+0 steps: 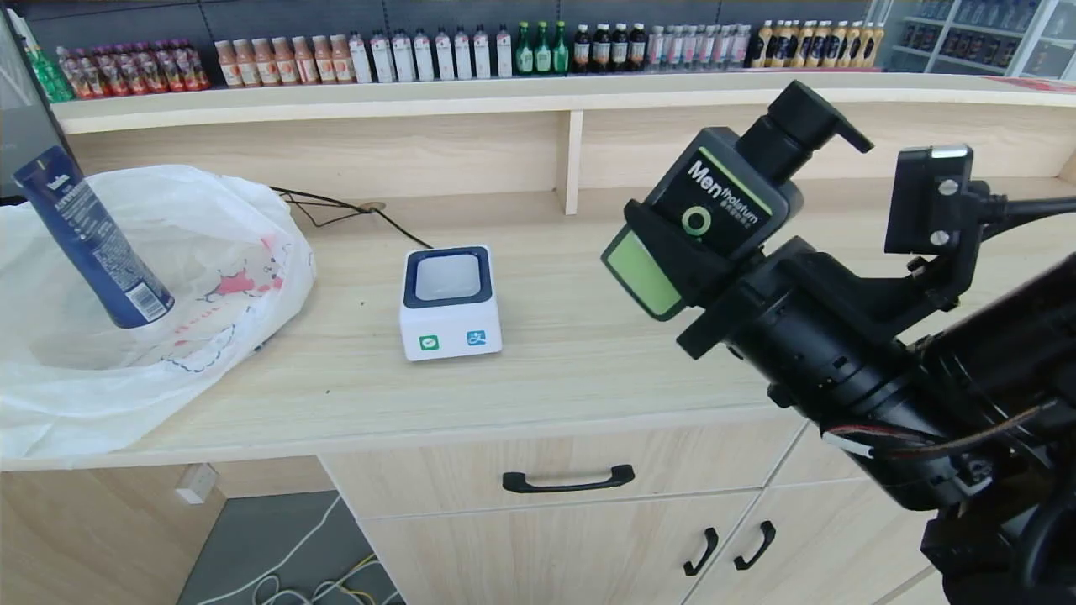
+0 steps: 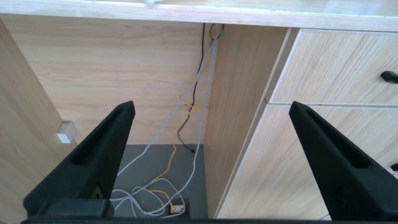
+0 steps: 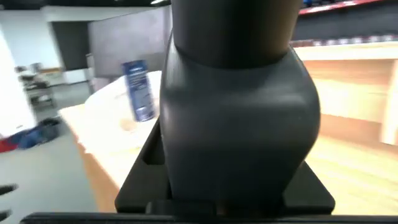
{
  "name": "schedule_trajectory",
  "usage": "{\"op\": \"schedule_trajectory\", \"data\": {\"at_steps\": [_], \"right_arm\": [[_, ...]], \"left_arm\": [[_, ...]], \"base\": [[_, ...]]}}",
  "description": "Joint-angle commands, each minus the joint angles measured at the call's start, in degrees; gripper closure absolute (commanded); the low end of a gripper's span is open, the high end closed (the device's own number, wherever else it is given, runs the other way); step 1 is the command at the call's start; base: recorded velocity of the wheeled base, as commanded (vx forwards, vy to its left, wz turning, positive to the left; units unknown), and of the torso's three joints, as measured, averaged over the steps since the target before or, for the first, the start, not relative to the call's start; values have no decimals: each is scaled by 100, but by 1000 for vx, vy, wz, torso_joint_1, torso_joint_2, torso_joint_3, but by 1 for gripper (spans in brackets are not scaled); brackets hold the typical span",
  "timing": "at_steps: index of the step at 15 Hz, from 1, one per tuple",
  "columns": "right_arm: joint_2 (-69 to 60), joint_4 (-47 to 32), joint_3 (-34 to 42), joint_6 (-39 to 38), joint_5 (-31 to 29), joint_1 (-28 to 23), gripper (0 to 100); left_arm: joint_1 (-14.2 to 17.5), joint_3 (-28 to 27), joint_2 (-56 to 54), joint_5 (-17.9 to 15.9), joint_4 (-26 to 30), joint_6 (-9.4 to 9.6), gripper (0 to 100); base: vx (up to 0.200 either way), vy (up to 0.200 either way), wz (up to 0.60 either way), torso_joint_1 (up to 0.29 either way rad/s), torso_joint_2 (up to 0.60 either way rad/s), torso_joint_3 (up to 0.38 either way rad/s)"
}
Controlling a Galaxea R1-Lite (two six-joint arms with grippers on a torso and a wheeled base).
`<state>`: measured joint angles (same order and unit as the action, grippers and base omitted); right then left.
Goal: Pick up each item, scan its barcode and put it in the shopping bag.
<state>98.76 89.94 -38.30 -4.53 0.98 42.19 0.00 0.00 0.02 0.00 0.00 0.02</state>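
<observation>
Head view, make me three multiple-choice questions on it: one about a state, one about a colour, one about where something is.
1. The right hand is: A open and empty; B shut on the pump bottle; C shut on nothing.
2. The body of the scanner is: A white; B red; C yellow.
3. The blue tube stands: A on the scanner; B in the right hand; C in the shopping bag.
Answers: 1 B, the pump bottle sits clamped in it, held in the air. 2 A, white sides show under a blue-rimmed top. 3 C, it stands tilted inside the open bag.
</observation>
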Motion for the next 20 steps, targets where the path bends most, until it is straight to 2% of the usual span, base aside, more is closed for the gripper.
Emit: {"op": "schedule_trajectory", "data": {"at_steps": [1, 4, 8, 11, 20], "right_arm": [[-32, 6, -2, -21, -344, -211, 100], [-85, 6, 121, 5, -976, -282, 100], [-120, 6, 332, 199, -1012, -326, 100], [-120, 6, 183, 190, -976, -326, 100], [12, 6, 25, 146, -976, -317, 100]], "left_arm": [[0, 0, -2, 0, 0, -2, 0], [0, 0, -2, 0, 0, -2, 0], [0, 0, -2, 0, 0, -2, 0], [0, 0, -2, 0, 0, -2, 0], [0, 0, -2, 0, 9, -29, 0]], "base": [[0, 0, 0, 0, 0, 0], [0, 0, 0, 0, 0, 0], [0, 0, 0, 0, 0, 0], [0, 0, 0, 0, 0, 0], [0, 200, 0, 4, 3, 2]]}}
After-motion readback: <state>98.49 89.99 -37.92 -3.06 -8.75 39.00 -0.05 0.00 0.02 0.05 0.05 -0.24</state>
